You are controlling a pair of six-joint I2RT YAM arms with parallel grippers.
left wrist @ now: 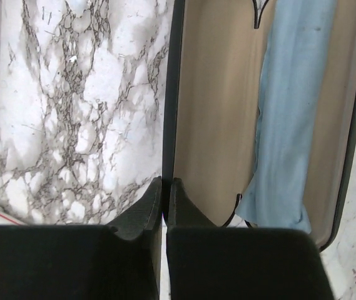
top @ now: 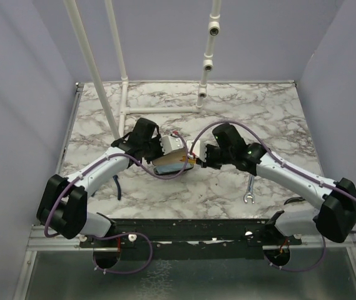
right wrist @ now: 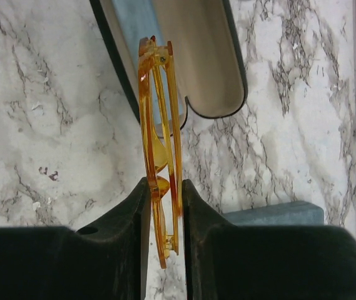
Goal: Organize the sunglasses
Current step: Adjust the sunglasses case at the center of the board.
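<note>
Open case (left wrist: 209, 112) holds a blue cloth (left wrist: 290, 112). Left gripper (left wrist: 165, 187) clamps its rim. Right gripper (right wrist: 163, 187) pinches folded orange glasses (right wrist: 159, 156) over it.

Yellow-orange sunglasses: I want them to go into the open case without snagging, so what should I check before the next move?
1. Grip on the glasses: ok. The right claw pinches the folded yellow-orange sunglasses between its fingers.
2. Case steadied: ok. The left claw is shut on the rim of the open black case.
3. Case open: ok. Its beige lining is partly exposed.
4. Inside of the case free: not ok. A blue cloth lies along the lining.
5. Glasses lined up over the opening: cannot tell. In the right wrist view their far end overlaps the case, but their height above it is unclear.
</note>
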